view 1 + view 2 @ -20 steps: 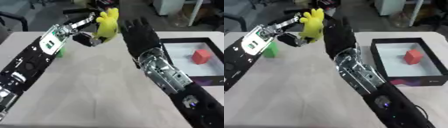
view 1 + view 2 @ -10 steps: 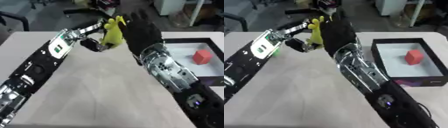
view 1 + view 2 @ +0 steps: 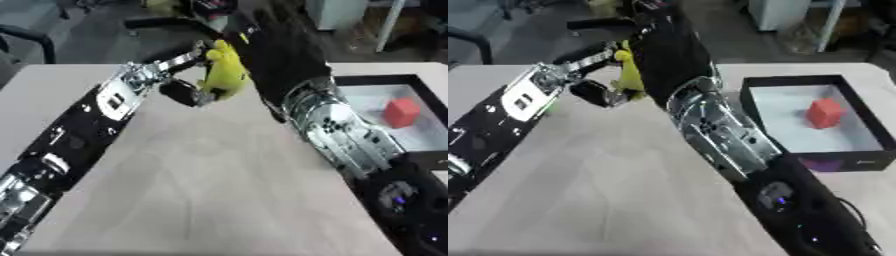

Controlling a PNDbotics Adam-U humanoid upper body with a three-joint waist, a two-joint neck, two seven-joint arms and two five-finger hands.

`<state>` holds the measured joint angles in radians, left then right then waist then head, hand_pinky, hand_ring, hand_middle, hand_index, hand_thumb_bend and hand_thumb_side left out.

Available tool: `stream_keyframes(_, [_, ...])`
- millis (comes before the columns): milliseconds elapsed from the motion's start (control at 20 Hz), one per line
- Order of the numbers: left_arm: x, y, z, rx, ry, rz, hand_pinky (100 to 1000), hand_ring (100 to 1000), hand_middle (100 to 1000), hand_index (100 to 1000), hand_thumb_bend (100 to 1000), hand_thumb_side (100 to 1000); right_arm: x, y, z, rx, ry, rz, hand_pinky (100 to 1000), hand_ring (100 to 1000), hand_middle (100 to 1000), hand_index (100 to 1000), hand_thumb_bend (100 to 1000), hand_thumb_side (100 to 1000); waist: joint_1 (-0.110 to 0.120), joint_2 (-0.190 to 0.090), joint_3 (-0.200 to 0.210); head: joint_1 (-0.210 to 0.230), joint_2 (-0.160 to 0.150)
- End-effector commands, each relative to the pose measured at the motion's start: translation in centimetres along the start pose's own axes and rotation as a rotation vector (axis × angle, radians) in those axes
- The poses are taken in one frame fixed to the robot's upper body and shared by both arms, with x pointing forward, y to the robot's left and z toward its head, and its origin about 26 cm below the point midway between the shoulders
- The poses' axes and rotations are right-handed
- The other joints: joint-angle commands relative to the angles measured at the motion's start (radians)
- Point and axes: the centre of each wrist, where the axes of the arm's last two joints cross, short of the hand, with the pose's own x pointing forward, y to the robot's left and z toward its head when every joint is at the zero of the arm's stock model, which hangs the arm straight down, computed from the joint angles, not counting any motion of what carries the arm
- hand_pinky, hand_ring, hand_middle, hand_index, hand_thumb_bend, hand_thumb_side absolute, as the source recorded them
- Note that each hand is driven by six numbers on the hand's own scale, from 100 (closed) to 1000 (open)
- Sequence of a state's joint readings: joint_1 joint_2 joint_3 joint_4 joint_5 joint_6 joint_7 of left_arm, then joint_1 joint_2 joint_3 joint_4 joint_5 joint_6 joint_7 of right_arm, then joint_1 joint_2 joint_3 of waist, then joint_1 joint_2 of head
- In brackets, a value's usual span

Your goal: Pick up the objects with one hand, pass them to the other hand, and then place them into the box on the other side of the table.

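A yellow soft object (image 3: 224, 70) hangs above the far middle of the table, with my left hand (image 3: 185, 92) shut on its lower left side. My right hand (image 3: 273, 46) is black and stands right in front of and to the right of the object, back towards the camera, fingers stretched upward along it. Whether it touches the object is hidden. At the right side stands the black box (image 3: 750, 102) with a white floor, and a red cube (image 3: 826, 112) lies in it.
A bit of green (image 3: 552, 104) shows beside my left forearm, mostly hidden. The pale table (image 3: 219, 190) spreads wide in front of both arms. Beyond the far edge are dark chairs and floor clutter.
My left hand has carried the yellow object a little down and to the right, closer against my right hand. The red cube and the box have stayed put.
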<state>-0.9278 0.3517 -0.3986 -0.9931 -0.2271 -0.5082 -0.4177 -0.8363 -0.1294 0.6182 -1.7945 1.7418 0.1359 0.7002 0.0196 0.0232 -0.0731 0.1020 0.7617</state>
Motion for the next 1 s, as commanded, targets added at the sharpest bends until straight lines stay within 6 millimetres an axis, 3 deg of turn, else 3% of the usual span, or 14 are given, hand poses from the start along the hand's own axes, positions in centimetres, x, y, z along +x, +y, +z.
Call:
stream_keyframes(50, [0.8,1.4,-0.6,0.016,-0.028,-0.035,638,424,355,428,128,187,-0.2,-0.8,0.0,-0.032,0.006,-0.033,1000,920,930,940,452,100,0.001,-0.011,0.002,-0.002,-0.012])
stream_keyframes(600, [1.8,1.2,-2.1,0.042,-0.064,-0.033,637,424,356,429,127,190,1.0,0.2,-0.9,-0.028,0.015,-0.164,1000,901,917,956,429,100,0.004,-0.004,0.011,-0.011,-0.016])
stream_keyframes(1000, [2.1,1.6,-2.2,0.057,-0.078,-0.067,639,425,356,434,134,183,1.6,1.4,-1.3,0.055,0.014,-0.234,1000,893,908,962,337,117,0.003,-0.005,0.011,-0.008,-0.013])
